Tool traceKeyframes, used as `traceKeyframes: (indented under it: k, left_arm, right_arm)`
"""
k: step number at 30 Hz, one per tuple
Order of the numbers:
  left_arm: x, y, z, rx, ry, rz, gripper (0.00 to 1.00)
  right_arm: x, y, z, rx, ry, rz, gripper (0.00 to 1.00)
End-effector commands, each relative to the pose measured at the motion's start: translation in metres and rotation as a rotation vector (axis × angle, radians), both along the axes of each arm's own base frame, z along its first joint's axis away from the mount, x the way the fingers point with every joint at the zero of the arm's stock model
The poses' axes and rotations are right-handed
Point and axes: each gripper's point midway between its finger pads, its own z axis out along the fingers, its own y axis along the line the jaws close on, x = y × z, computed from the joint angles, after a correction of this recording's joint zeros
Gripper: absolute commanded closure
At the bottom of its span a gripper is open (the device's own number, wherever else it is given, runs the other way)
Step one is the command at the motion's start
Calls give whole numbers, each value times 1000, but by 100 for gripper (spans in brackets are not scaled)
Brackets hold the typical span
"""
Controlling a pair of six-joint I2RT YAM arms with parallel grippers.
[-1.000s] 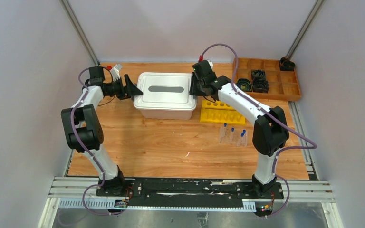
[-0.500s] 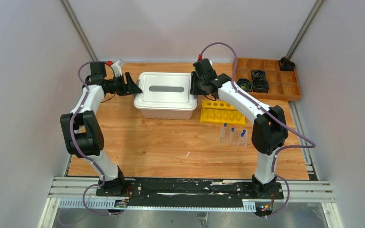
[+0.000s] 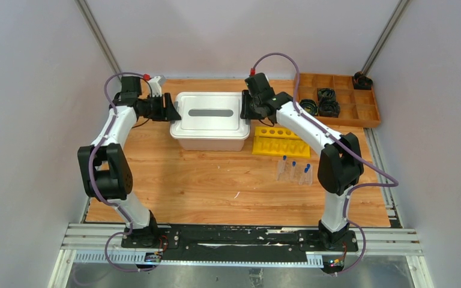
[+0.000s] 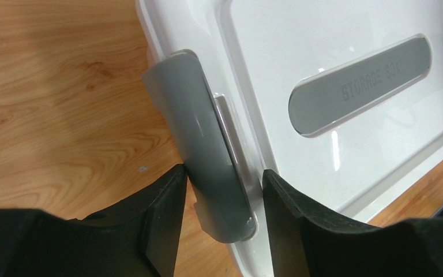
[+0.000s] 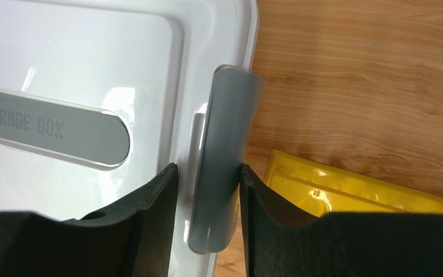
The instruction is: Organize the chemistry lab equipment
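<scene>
Nearest you on the wooden bench [image 3: 204, 180], the small clear tubes with blue caps [image 3: 294, 171] stood right of centre. They looked light, slick and breakable, so take each just under its cap. Just beyond, the yellow six-hole tube rack [image 3: 279, 143] lay beside the white lidded storage box [image 3: 208, 120]; it looked stiff and light, best pinched along a long edge. Farther back, your left gripper [image 4: 222, 190] and right gripper [image 5: 207, 184] each straddled a grey end latch [image 4: 202, 144], jaws part open, one side touching. Whether either truly gripped, I could not tell.

Mid-table storage box [image 3: 209, 120], six-hole tube rack [image 3: 269, 144] just right, capped tubes [image 3: 294, 171] before it, compartment tray [image 3: 367, 113] far right
</scene>
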Motion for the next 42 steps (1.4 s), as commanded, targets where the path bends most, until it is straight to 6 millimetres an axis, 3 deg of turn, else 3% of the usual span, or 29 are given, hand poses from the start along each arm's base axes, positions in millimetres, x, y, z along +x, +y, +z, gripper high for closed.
traceKeyframes:
  k: [1,2,7,11,14,17,19,21,25,27,29,30,33,38,42]
  left_arm:
    - [-10,-34,5,11,-14,-134,45]
    - [-9,-32,9,25,-23,-130,40]
    - [-7,-14,56,146,-114,-88,1]
    - [-15,-7,107,193,-205,-65,0]
    - [-29,4,135,238,-257,-39,0]
    - [-46,27,146,339,-303,8,0]
    - [-57,49,145,402,-322,50,0]
    - [-64,74,137,435,-327,112,0]
    - [-77,110,95,485,-322,170,0]
    - [-82,116,68,504,-326,167,0]
    - [-84,115,39,502,-324,168,0]
    - [-84,113,23,486,-313,168,0]
    - [-81,102,-11,400,-317,181,0]
    - [-65,84,-29,255,-497,267,0]
    - [-51,74,-39,281,-544,279,0]
  right_arm:
    - [-17,27,-20,28,84,129,93]
    - [-16,25,-16,21,73,129,88]
    - [-9,10,30,8,-30,116,40]
    - [-12,-7,66,-16,-112,92,7]
    - [-22,-31,93,-52,-188,59,5]
    - [-39,-73,121,-97,-285,-11,3]
    - [-52,-111,141,-100,-358,-89,2]
    - [-62,-161,143,-119,-383,-225,0]
    - [-96,-265,100,-119,-348,-578,0]
    - [-114,-297,75,-149,-411,-683,0]
    - [-124,-317,65,-174,-527,-762,0]
    - [-133,-327,50,-208,-539,-801,0]
    - [-147,-352,37,-315,-585,-900,0]
    - [-147,-373,-6,-393,-505,-975,0]
    - [-134,-378,-46,-461,-450,-935,0]
